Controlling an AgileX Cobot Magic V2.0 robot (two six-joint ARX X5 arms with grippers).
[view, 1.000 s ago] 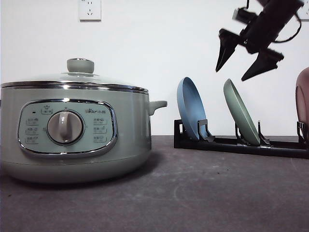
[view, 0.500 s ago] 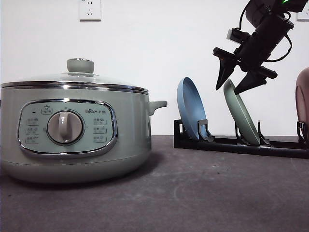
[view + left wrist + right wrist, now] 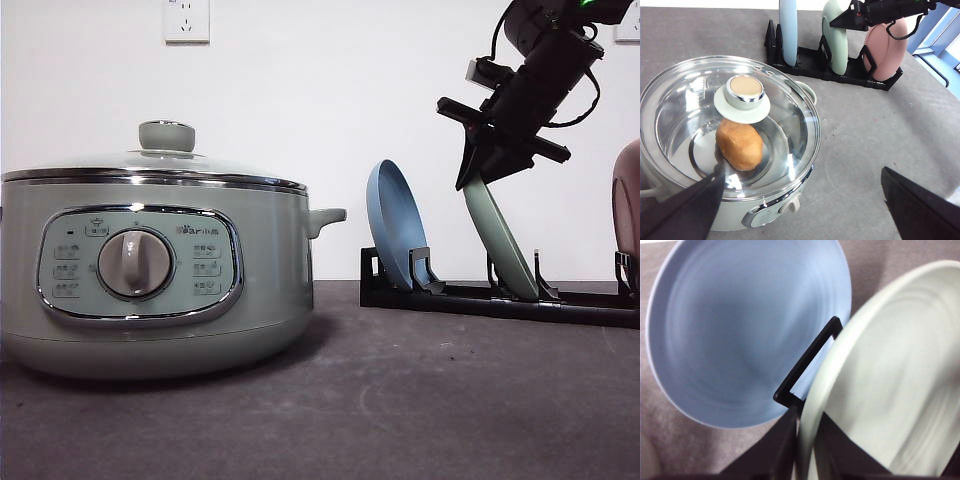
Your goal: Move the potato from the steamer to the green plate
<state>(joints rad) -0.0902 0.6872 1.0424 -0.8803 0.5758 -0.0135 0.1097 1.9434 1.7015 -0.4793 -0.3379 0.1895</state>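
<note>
The pale green steamer (image 3: 150, 270) stands at the left with its glass lid (image 3: 680, 105) on. Through the lid I see the orange-brown potato (image 3: 740, 145) lying inside. My left gripper (image 3: 805, 210) hovers above the steamer, fingers wide apart and empty. The green plate (image 3: 500, 245) stands upright in the black rack (image 3: 500, 300). My right gripper (image 3: 478, 178) is down on the top rim of that green plate (image 3: 890, 365), one finger on each side of the edge, closed on it.
A blue plate (image 3: 393, 225) stands in the rack left of the green one. A pink plate (image 3: 885, 47) stands at the rack's right end. The steamer's lid knob (image 3: 745, 90) sits over the potato. Dark table (image 3: 420, 400) lies open in front of the rack.
My right gripper came down from above the rack onto the green plate's top edge, and its fingers went from spread to closed on the rim.
</note>
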